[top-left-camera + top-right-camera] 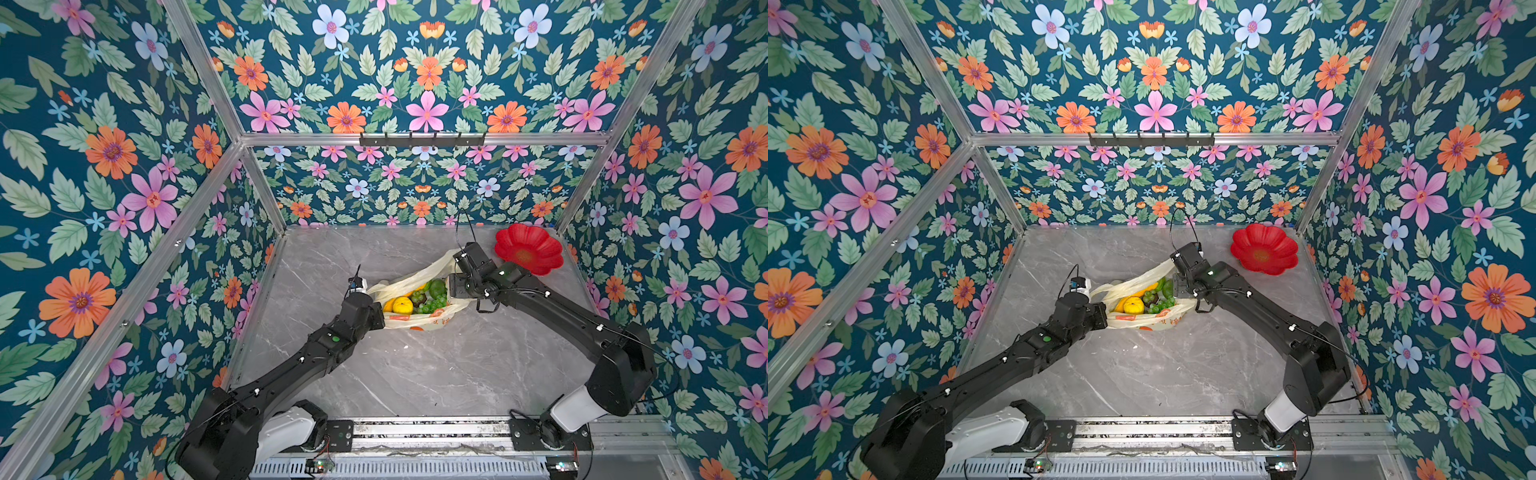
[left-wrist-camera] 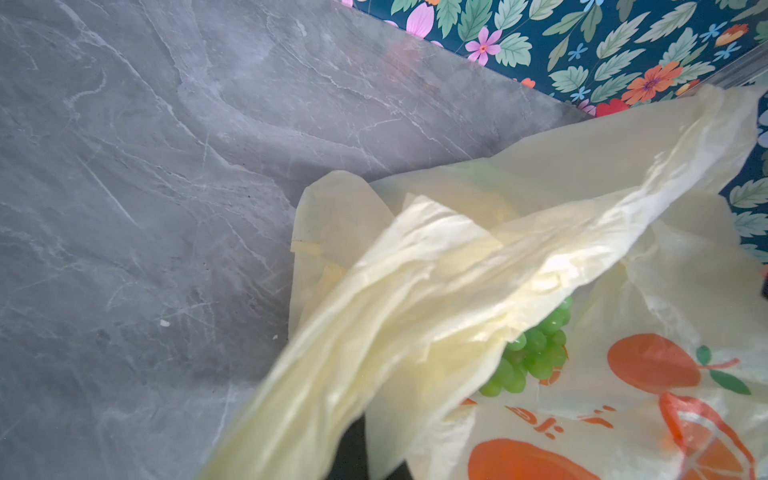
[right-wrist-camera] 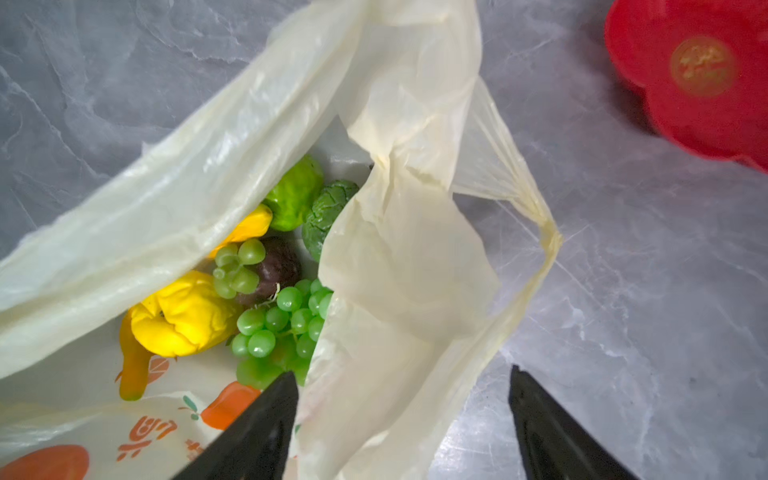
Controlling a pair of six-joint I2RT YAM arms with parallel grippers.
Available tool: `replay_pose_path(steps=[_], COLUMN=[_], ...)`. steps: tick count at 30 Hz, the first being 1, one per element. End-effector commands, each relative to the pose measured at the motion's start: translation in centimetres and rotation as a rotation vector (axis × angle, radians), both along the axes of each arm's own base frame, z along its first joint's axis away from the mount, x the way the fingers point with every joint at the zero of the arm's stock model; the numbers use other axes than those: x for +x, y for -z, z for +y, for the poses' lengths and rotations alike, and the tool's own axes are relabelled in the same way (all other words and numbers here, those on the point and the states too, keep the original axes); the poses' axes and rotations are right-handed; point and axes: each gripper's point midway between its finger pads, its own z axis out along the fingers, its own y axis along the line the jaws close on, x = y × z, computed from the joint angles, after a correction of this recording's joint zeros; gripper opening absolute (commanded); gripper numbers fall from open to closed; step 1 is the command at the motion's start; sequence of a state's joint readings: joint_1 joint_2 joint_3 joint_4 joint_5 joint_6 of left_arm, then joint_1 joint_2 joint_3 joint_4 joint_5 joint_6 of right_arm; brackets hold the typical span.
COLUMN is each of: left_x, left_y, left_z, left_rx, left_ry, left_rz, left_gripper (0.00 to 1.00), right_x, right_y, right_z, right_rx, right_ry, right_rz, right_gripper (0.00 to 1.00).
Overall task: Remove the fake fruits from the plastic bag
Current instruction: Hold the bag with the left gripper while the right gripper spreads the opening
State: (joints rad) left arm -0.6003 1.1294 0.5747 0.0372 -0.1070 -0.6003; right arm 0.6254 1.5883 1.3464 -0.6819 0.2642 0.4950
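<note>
The plastic bag [image 1: 415,322] [image 1: 1142,322] lies mouth-open at mid table, cream film with orange prints [image 2: 457,257] [image 3: 395,249]. Inside it lie the fake fruits: a yellow citrus [image 1: 402,305] [image 3: 183,320], green grapes [image 3: 282,324] [image 2: 532,353], a lime-green bumpy fruit [image 3: 295,197], a dark green avocado [image 3: 328,212] and a banana end [image 3: 133,365]. My left gripper [image 1: 379,309] [image 1: 1102,309] is shut on the bag's left rim, its jaws hidden by film. My right gripper [image 3: 403,370] [image 1: 453,286] stands open at the bag's right rim, loose film lying between its fingers [image 3: 266,428].
A red flower-shaped plate [image 1: 528,249] [image 1: 1264,249] [image 3: 698,75] sits at the back right corner of the grey marble table [image 1: 415,374]. Flowered walls and aluminium posts close in three sides. The arm bases stand on a rail at the front edge.
</note>
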Motion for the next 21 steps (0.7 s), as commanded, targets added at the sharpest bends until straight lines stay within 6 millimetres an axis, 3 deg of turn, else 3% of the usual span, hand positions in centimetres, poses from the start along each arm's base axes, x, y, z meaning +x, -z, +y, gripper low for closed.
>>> replay_pose_path(steps=[1, 5, 7, 11, 14, 19, 21], left_x=[0.4, 0.4, 0.4, 0.4, 0.6, 1.1, 1.1], left_y=[-0.5, -0.1, 0.0, 0.8, 2.2, 2.9, 3.1], left_z=[-0.2, 0.4, 1.1, 2.8, 4.1, 1.5, 1.1], left_rx=[-0.039, -0.058, -0.068, -0.114, -0.185, -0.236, -0.203], left_ry=[-0.015, -0.072, -0.107, -0.184, -0.224, -0.089, -0.062], left_rz=[-0.023, -0.008, -0.005, 0.025, 0.072, 0.14, 0.162], left_gripper=[0.0, 0.0, 0.0, 0.0, 0.0, 0.0, 0.11], right_x=[0.8, 0.8, 0.7, 0.6, 0.5, 0.2, 0.0], right_y=[0.7, 2.1, 2.9, 4.2, 4.6, 4.4, 4.1], right_z=[0.8, 1.4, 0.8, -2.2, -3.4, -2.9, -2.6], right_rx=[0.035, 0.059, 0.059, 0.142, 0.234, 0.327, 0.341], right_ry=[0.026, 0.01, 0.025, 0.088, 0.102, 0.063, 0.052], right_rz=[0.004, 0.02, 0.026, 0.024, -0.008, -0.03, -0.032], right_gripper=[0.79, 0.68, 0.58, 0.21, 0.03, 0.0, 0.0])
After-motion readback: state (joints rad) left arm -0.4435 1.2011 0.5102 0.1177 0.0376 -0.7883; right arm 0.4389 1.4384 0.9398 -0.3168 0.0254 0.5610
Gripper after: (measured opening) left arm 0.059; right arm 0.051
